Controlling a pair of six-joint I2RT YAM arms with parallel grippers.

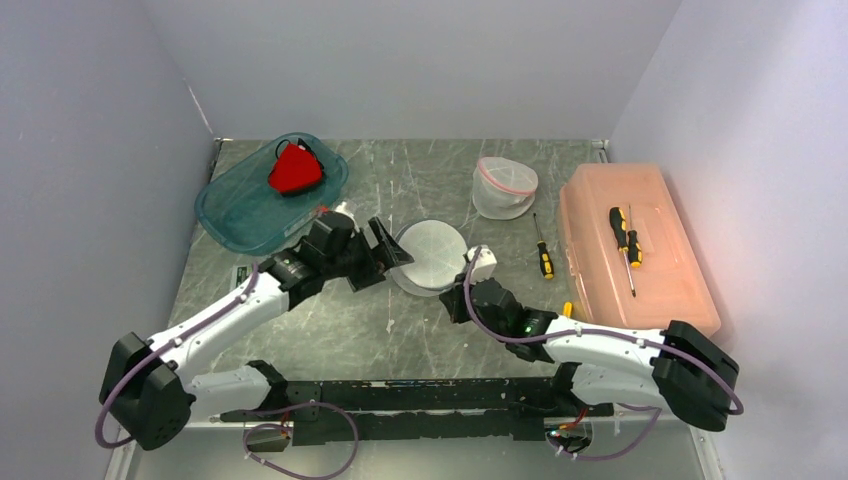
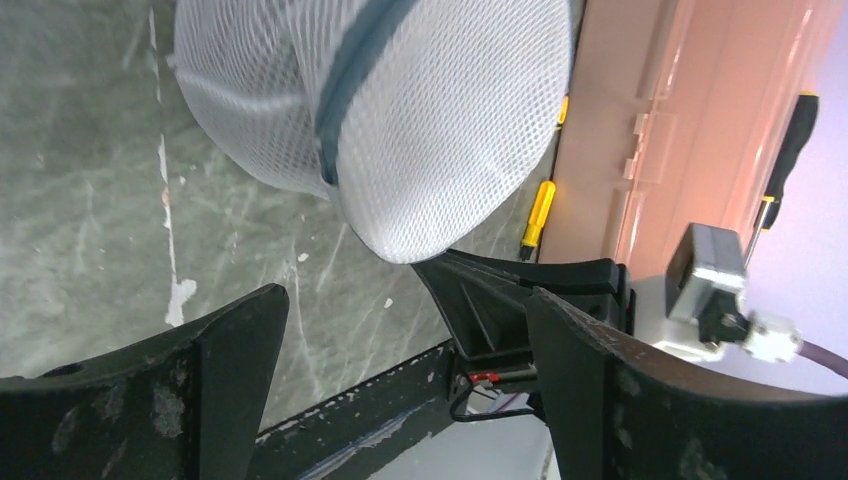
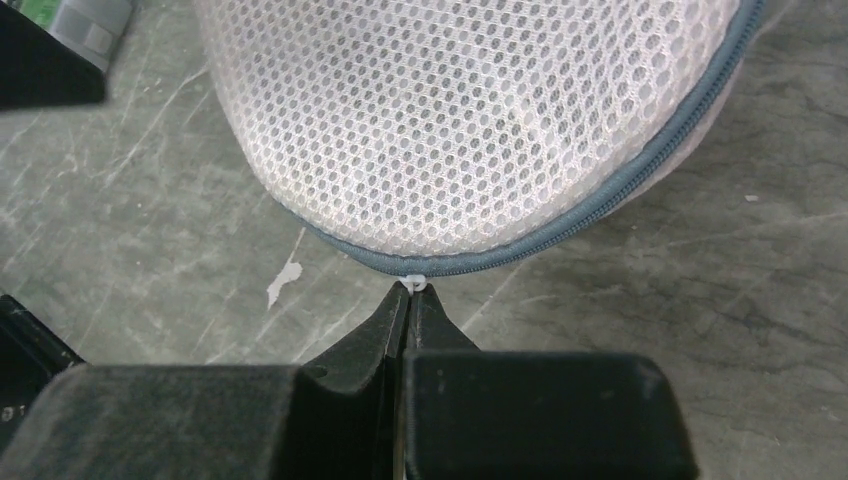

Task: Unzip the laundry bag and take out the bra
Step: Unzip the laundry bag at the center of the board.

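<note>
Centre of grey marbled worktop point(image 1: 400, 330): round white mesh laundry bag point(image 1: 432, 255). Rear left: teal plastic tray point(image 1: 235, 215) containing red fabric item point(image 1: 294, 170). Rear centre: pink-rimmed white mesh bag. Right: pink plastic lidded box point(image 1: 600, 260) bearing two screwdrivers point(image 1: 620, 232); between bag and box, yellow-handled screwdriver point(image 1: 542, 258).

Counter point(image 1: 330, 330), grey marbled.
- Laundry bag point(image 1: 432, 252): round white mesh.
- Left tool point(image 1: 388, 262): just left of bag, fingers spread.
- Right tool point(image 1: 462, 290): at bag's near-right edge.
- Teal tray point(image 1: 230, 215) holding red item point(image 1: 294, 170): beyond bag, left.
- Pink-rimmed mesh bag: beyond bag, right.
- Screwdriver point(image 1: 541, 255): right of bag.
- Salmon box point(image 1: 600, 270): further right.
</note>
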